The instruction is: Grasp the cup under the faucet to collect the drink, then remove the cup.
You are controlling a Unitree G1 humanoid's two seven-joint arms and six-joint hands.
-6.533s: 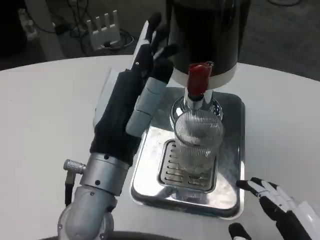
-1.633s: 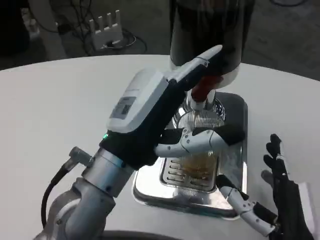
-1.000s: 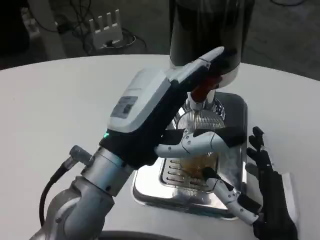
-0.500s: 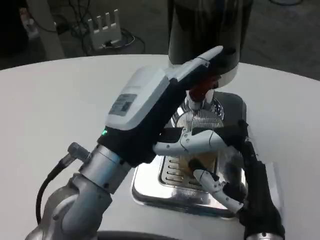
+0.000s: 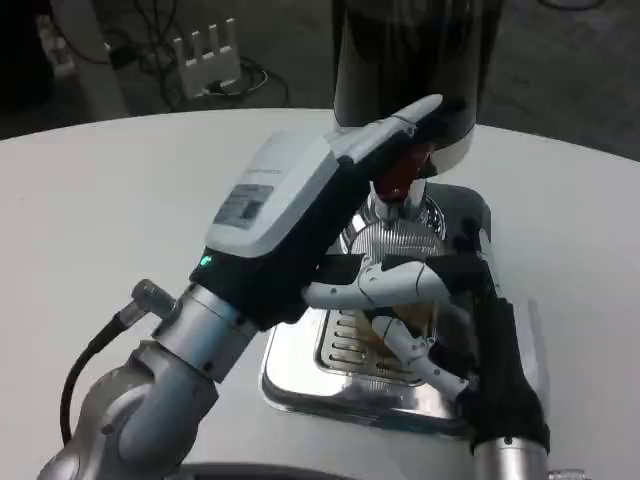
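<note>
Head view, near to far.

Right hand [image 5: 478,340]: rises from the lower right edge, black palm side toward the dispenser. Its fingers [image 5: 412,347] curl in from the right around the lower part of the cup; whether the grip has fully closed on the glass cannot be told, as the contact side is hidden.

Left hand [image 5: 300,215]: its silver forearm comes up from the lower left, white back facing the camera, green light lit near the wrist. One finger reaches forward and rests on the red tap lever [image 5: 400,172]; another white-and-black finger lies across the front of the cup at mid-height, touching or just in front of it. The hand holds nothing in a closed grasp; it presses the lever.

Cup [image 5: 400,250]: ribbed clear glass, upright on the slotted grate of the drip tray [image 5: 300,370], directly beneath the faucet. Amber liquid shows in its lower part, partly masked by fingers.

Drip tray: polished metal, sitting on the white table [image 5: 110,200].

Dispenser [image 5: 410,55]: dark cylindrical body with a white band at its base, standing at the back of the tray above the lever.

Beyond the table edge: a white object with upright prongs [image 5: 208,52] and cables on the floor.
</note>
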